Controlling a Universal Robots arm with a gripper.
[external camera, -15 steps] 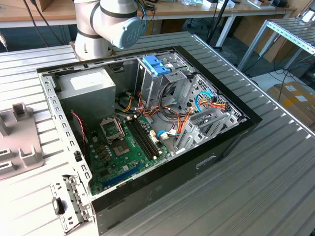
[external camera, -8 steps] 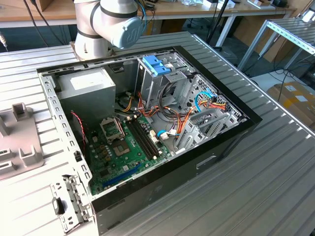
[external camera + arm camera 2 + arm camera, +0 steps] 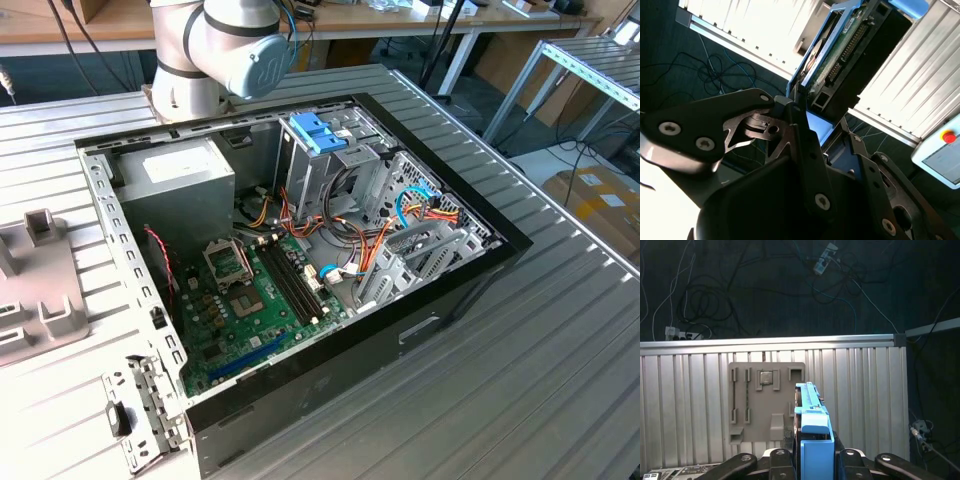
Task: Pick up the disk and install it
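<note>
The exterior view looks down onto the open computer case (image 3: 300,250) and ribbed table (image 3: 520,400). Both wrist views sit close behind the gripper (image 3: 815,460), sharing the clamped disk (image 3: 812,410) (image 3: 850,45). The first wrist view shares the grey fixture plate (image 3: 767,400) (image 3: 40,300) with the exterior view.

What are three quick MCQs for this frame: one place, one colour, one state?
1. Where is the disk? A. In the gripper B. In a person's hand C. On a shelf
2. What colour is the plastic on the disk's edge? A. Red B. Blue C. Yellow
3. How is the computer case? A. Closed B. Open, inside showing C. Tipped on end
Answers: 1 A, the gripper is shut on it in both wrist views. 2 B, the plastic along its edge is blue. 3 B, the motherboard lies exposed in the exterior view.
</note>
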